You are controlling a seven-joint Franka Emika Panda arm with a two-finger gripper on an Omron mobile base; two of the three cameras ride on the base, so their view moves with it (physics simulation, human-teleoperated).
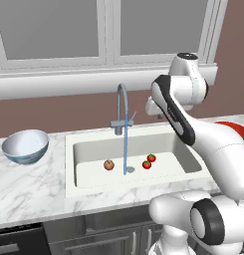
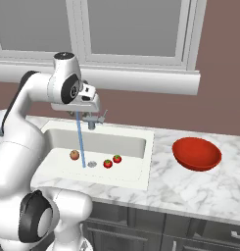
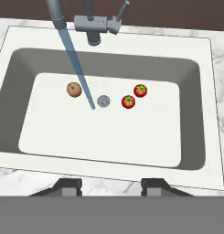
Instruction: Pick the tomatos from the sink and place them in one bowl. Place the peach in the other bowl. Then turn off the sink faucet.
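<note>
Two red tomatos [image 3: 140,90] [image 3: 128,101] lie side by side on the sink [image 3: 109,137] floor, right of the round drain [image 3: 103,101]. The orange-tan peach [image 3: 74,89] lies left of the drain. A blue stream of water runs from the grey gooseneck faucet [image 1: 122,107] down to a spot beside the drain. My gripper [image 3: 112,185] hangs high over the sink's front rim, open, with nothing between its fingers. The red bowl [image 2: 196,153] stands on the counter right of the sink. The white and pale blue bowl [image 1: 25,146] stands on the counter to the left.
White marble counter [image 2: 165,191] surrounds the sink. Behind it rise a brown wall and a white window sill [image 1: 68,82]. The faucet's thin lever [image 1: 133,116] sticks out to the right of its base. Dark cabinet fronts run below the counter.
</note>
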